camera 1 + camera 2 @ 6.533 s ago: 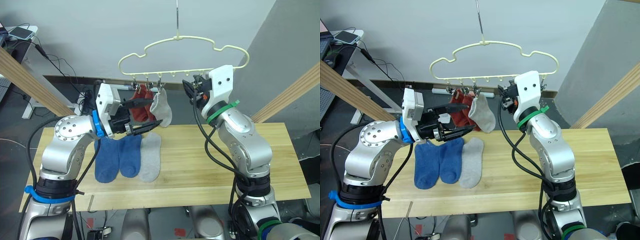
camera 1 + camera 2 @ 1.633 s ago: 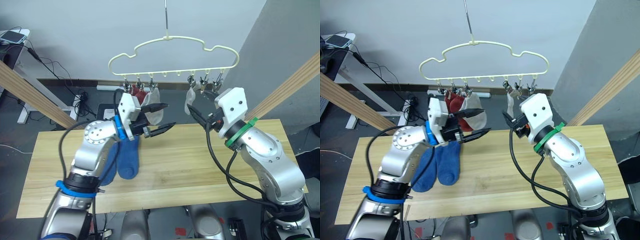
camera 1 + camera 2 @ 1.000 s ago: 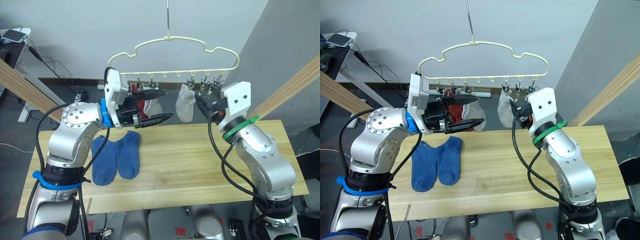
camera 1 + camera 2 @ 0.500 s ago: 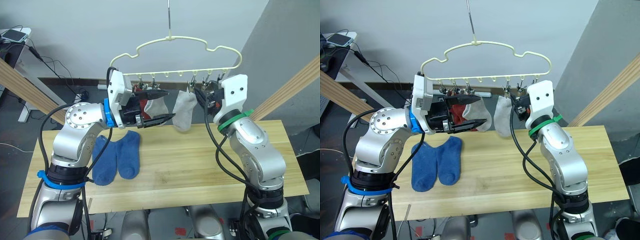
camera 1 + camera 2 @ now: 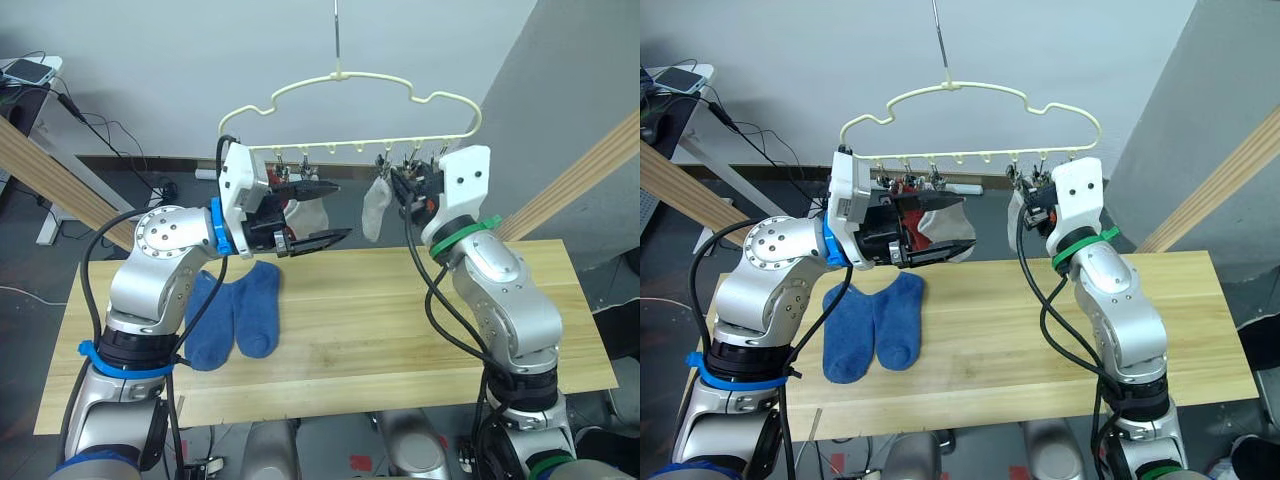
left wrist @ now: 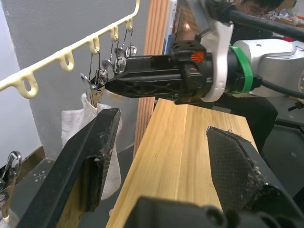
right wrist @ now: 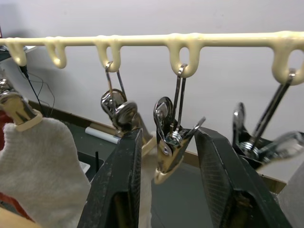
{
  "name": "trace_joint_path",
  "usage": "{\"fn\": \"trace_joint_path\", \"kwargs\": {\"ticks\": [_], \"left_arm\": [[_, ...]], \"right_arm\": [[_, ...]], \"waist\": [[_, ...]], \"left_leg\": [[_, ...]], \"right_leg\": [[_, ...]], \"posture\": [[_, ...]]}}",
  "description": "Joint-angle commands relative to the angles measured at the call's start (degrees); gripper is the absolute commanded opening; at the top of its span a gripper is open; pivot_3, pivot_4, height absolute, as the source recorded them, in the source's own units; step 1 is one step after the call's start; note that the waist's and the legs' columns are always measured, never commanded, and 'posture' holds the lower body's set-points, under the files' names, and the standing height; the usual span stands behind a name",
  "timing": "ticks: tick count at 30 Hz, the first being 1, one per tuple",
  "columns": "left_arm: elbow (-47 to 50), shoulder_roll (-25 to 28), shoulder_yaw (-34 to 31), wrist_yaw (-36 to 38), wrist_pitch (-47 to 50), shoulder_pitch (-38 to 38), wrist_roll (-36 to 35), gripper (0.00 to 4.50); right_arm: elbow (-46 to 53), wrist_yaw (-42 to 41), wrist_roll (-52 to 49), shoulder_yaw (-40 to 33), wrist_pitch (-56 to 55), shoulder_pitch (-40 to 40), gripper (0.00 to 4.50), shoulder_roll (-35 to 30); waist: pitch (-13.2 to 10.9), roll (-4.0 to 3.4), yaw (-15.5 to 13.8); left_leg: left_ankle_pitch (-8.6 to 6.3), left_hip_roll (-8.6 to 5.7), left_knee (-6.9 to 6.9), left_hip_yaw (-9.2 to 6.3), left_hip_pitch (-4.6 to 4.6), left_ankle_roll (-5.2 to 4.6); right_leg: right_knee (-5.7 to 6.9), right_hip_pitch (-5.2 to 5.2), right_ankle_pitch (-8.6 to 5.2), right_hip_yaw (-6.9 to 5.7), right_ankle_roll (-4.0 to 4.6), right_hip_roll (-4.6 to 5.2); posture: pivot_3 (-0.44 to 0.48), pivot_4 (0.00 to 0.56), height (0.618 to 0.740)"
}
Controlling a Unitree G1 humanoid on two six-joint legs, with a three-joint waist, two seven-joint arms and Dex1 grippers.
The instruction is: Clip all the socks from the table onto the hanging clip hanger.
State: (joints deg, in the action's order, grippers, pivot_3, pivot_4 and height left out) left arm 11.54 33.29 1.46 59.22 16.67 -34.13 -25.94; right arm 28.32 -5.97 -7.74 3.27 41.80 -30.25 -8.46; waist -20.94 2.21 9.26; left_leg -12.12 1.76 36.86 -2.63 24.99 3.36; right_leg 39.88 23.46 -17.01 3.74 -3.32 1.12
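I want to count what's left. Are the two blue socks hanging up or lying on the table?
Lying on the table. The two blue socks rest flat side by side on the wooden table, below the clip hanger; no clip holds them.

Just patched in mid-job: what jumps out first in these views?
The pale-yellow clip hanger hangs over the table's far edge, with red and grey socks clipped at its left and another grey sock clipped further right. Both grippers are raised beside it: left open, right open around a clip. Two blue socks lie on the table.
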Motion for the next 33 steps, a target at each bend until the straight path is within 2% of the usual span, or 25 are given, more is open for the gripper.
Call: {"fn": "trace_joint_path", "kwargs": {"ticks": [1,18,33], "left_arm": [[1.0,-0.3,-0.2,-0.02,-1.37,-0.61,-0.04,3.27],[0.09,-1.12,0.42,0.13,-2.08,-0.89,0.45,3.27],[-0.24,-1.34,0.59,0.21,-2.28,-0.87,0.73,3.27]], "right_arm": [[1.0,1.67,0.34,-1.43,-1.41,-1.26,1.76,1.35],[5.15,5.13,-0.36,-3.14,1.76,0.54,1.76,3.82],[4.9,5.55,-2.8,-4.51,2.98,-0.36,1.76,6.78]], "waist": [[0.0,0.0,0.0],[0.0,0.0,0.07],[0.0,0.0,0.13]], "left_leg": [[0.0,0.0,0.0,0.0,0.0,0.0],[0.0,0.0,0.0,0.0,0.0,0.0],[0.0,0.0,0.0,-0.01,0.0,0.0]], "right_leg": [[0.0,0.0,0.0,0.01,0.0,0.0],[0.01,0.01,0.0,0.01,0.0,0.01],[0.03,0.01,0.0,0.0,0.0,0.01]], "posture": [[-0.257,0.332,0.732],[-0.271,0.333,0.732],[-0.276,0.332,0.732]]}}
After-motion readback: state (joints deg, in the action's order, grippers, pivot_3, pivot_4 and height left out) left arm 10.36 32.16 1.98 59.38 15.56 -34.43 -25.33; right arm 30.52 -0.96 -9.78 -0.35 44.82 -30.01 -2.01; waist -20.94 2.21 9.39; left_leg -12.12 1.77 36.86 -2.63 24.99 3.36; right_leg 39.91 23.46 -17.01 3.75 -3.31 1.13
